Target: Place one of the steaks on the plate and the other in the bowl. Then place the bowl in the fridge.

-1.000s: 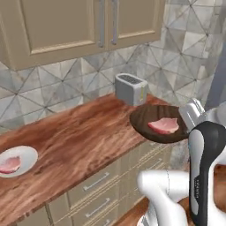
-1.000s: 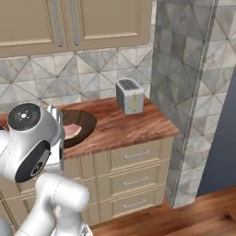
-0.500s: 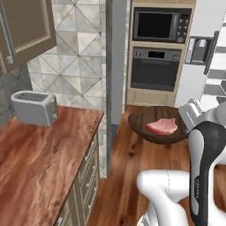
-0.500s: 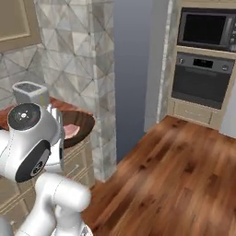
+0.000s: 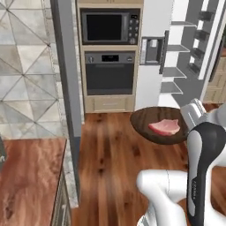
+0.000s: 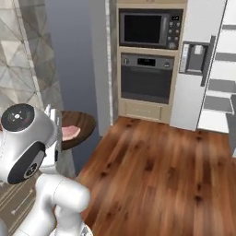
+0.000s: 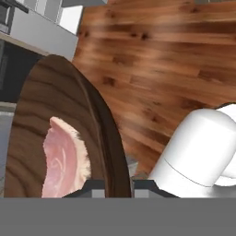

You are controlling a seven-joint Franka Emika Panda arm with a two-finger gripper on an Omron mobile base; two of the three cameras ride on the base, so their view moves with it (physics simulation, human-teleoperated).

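Note:
The dark brown bowl point(image 5: 152, 118) hangs in the air over the wood floor, with one pink steak point(image 5: 164, 127) lying in it. My gripper point(image 5: 190, 122) is shut on the bowl's right rim. In the hand view the bowl's rim point(image 7: 99, 120) runs down between the two fingertips of the gripper point(image 7: 113, 188), and the steak point(image 7: 62, 159) lies on the bowl's inner face. From the right base view the bowl point(image 6: 83, 122) and steak point(image 6: 69, 133) peek out from behind my arm. The fridge point(image 5: 152, 66) stands ahead to the right, one door swung open on grey shelves point(image 5: 175, 73). The plate is out of view.
A built-in black oven point(image 5: 109, 73) and microwave point(image 5: 108, 27) stand left of the fridge point(image 6: 198, 69). A grey wall panel point(image 5: 66, 75) ends the tiled wall. The wooden counter's corner point(image 5: 31, 176) is at lower left. Open wood floor point(image 6: 161, 170) lies ahead.
The base has turned, so both base views swung from the counter and toaster to the oven and the open fridge. The bowl with the steak stays in the gripper.

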